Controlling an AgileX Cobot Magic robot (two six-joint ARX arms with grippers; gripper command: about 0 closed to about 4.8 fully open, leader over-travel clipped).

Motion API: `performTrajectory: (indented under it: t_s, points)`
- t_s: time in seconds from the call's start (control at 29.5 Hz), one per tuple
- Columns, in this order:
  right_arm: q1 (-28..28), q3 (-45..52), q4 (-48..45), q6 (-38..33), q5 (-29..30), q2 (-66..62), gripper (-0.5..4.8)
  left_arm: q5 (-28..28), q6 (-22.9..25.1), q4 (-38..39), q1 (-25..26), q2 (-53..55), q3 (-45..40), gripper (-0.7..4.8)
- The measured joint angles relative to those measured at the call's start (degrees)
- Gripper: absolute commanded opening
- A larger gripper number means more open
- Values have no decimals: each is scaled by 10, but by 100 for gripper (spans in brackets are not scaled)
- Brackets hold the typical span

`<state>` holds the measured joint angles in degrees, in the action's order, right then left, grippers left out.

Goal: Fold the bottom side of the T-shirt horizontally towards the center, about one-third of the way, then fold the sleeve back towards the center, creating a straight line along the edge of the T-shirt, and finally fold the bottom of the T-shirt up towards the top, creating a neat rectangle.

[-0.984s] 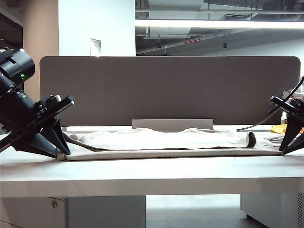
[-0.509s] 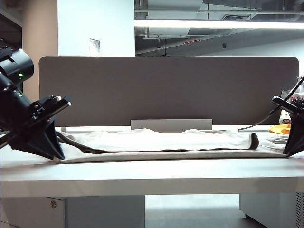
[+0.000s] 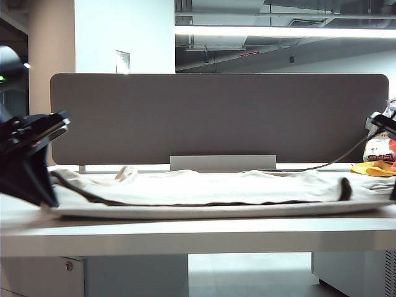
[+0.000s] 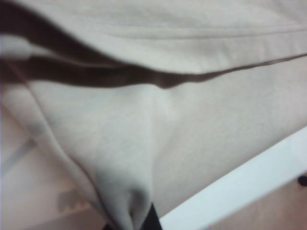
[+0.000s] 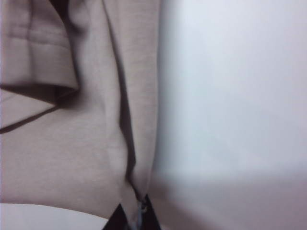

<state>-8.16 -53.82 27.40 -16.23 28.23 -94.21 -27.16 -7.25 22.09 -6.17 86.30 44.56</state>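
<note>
You have one T-shirt [image 3: 210, 189] on the one white table [image 3: 198, 232], stretched nearly from the left edge to the right edge, and two grippers on it, one at each end. The left gripper [image 3: 44, 199] sits at the far left of the exterior view, its dark fingers angled down to the shirt's near-left corner; in the left wrist view you can see its jaws pressed together with a peak of beige cloth [image 4: 132, 206] gathered up between them, so it is pinching the T-shirt. The right gripper [image 5: 136, 213] is almost out of the exterior view at the right edge, but its wrist view shows the two dark fingertips pressed together on a narrow ridge of the same cloth, with bare table just beside it. Between the two pinches the near edge of the shirt runs taut and straight across the table front. Behind it you can count one folded-over layer lying on top, with a dark shadowed seam under its lip. One small yellow cloth [image 3: 373, 168] lies on the far right, apart from the shirt. One grey divider panel [image 3: 216, 117] stands along the far side.
</note>
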Motion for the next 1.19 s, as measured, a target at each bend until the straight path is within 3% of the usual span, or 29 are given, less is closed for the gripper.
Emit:
performTrajectory:
  t_s: [0.68, 0.75, 0.78, 0.81, 0.88, 0.95, 0.98, 1.02, 1.19]
  points:
    - [-9, 181, -13, -2, 0, 173, -6, -2, -2, 6, 0, -124, -140, -6]
    - [-9, 184, -12, -2, 0, 177, 27, -2, -2, 6, 0, -129, -140, -3]
    - [-9, 184, -10, -2, 0, 177, 79, -2, -2, 6, 0, -130, -140, 25]
    - [-9, 184, -9, -1, 1, 177, 166, -2, -3, 5, 0, -129, -140, 79]
    - [-9, 184, -10, -1, 10, 177, 323, -2, -6, 2, 0, -129, -140, 225]
    - [-9, 184, -10, -2, 22, 177, 405, -2, -15, -5, 0, -129, -140, 353]
    - [-9, 184, -11, -2, 24, 177, 433, -2, -20, -7, 0, -129, -140, 415]
    - [-9, 184, -11, -2, 25, 177, 436, -1, -23, -7, 0, -129, -140, 442]
    - [-26, 184, -23, -2, 28, 178, 436, 0, -29, -5, 0, -129, -140, 445]
